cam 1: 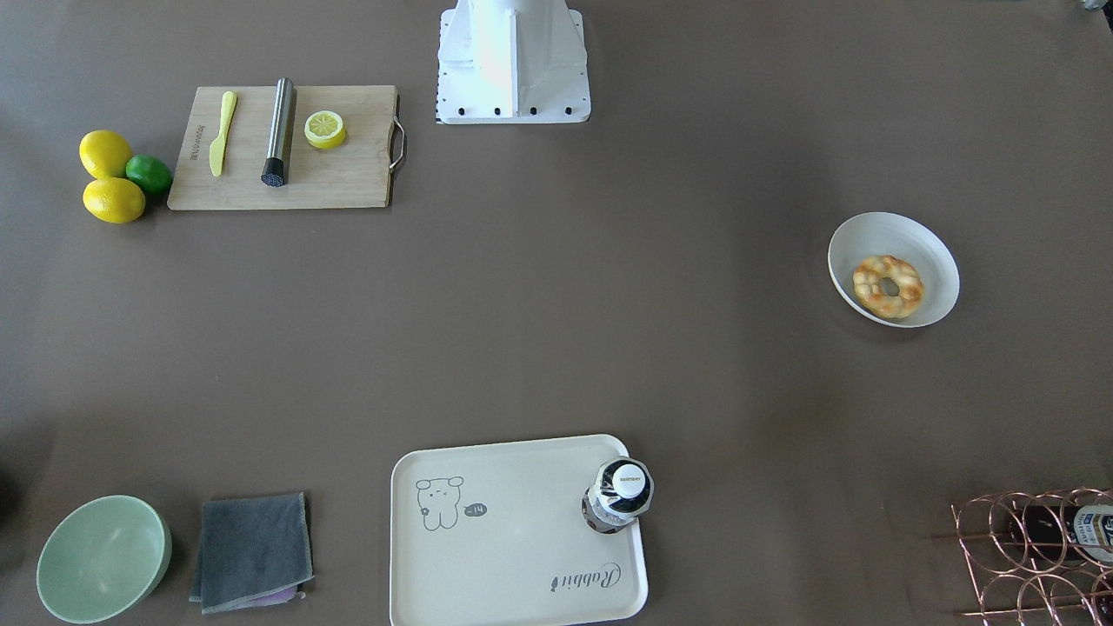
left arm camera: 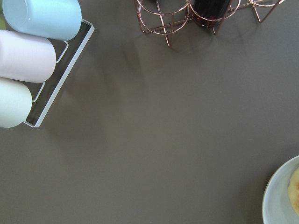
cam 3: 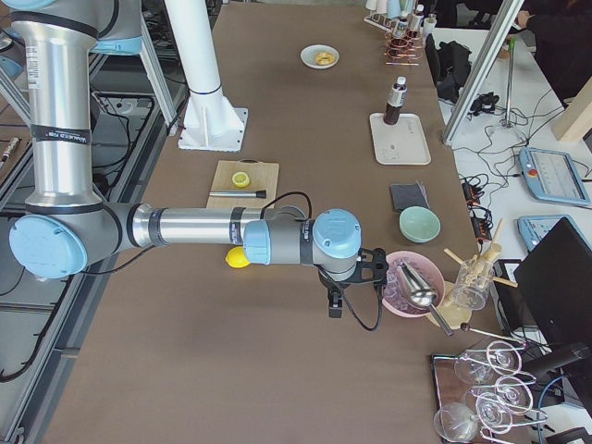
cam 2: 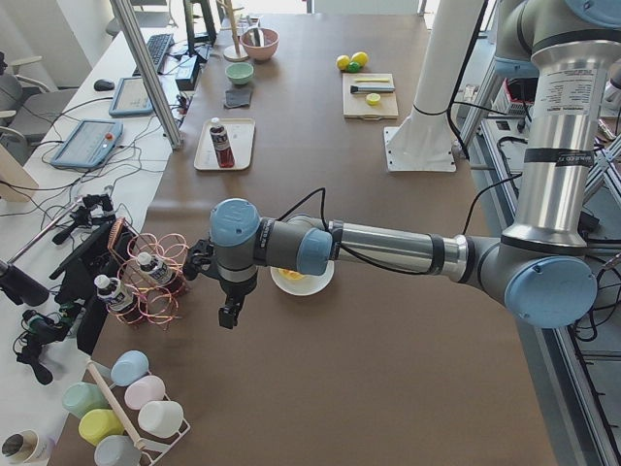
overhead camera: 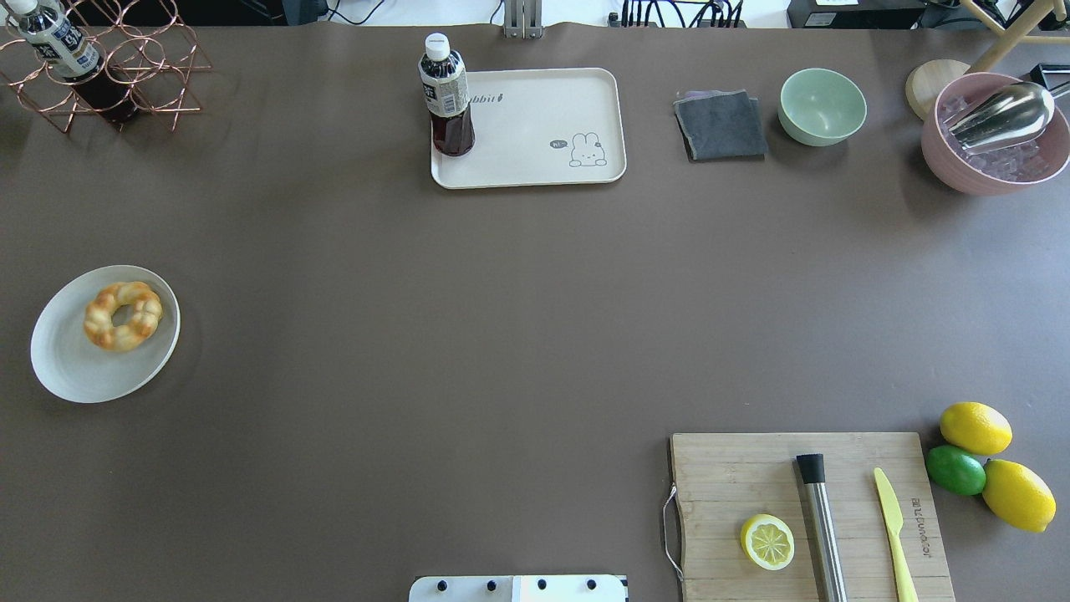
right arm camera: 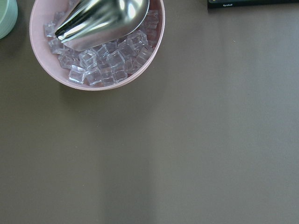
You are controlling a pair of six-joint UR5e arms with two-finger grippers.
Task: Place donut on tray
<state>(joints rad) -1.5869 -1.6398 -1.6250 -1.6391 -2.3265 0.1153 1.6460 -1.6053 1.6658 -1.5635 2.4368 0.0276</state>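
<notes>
The golden-brown braided donut lies in a white round bowl on the robot's left side of the table; it also shows in the overhead view. The cream tray with the "Rabbit" script sits at the far middle edge, and a dark drink bottle stands on one corner of it. My left gripper hangs over the table beside the bowl, toward the table's end. My right gripper hangs near the pink bowl. I cannot tell whether either is open or shut.
A wooden cutting board holds a lemon half, a steel muddler and a yellow knife, with lemons and a lime beside it. A grey cloth, a green bowl, a pink ice bowl, a copper bottle rack and cups line the edges.
</notes>
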